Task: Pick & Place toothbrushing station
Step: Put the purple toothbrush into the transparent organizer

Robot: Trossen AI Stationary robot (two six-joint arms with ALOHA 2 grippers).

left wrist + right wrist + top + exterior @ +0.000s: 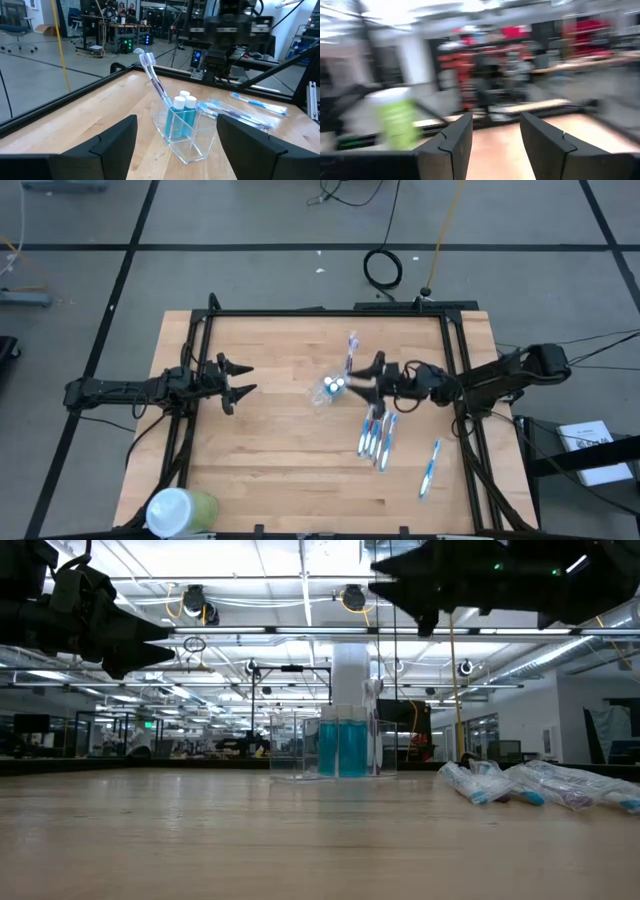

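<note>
A green cup with a white lid (180, 511) stood at the near left corner of the worktop (270, 470); the right wrist view caught it too, blurred (397, 122). Toward the near right corner a single blue-and-white toothbrush (430, 468) lay by itself, well apart from the others. Farther in, right of the middle, a bundle of wrapped toothbrushes (377, 436) lay side by side; the low view showed them as a heap in clear wrappers (545, 783).

Near the centre of the worktop stood the small clear plastic cup (182, 135), holding white-capped teal tubes (181, 112) upright and one toothbrush leaning out over its rim (152, 75), head pointing toward the far edge. In the high view the cup (328, 390) sat just beside the right gripper.

The right gripper (368, 377) hung above the worktop just right of the cup, its fingers (452, 142) parted with a plain gap between them and nothing held. The left gripper (240, 379) hovered over the left half of the worktop, well apart from the cup and facing it, its fingers (117, 137) spread wide and empty. In the low view both grippers showed high above the wood, touching nothing.
</note>
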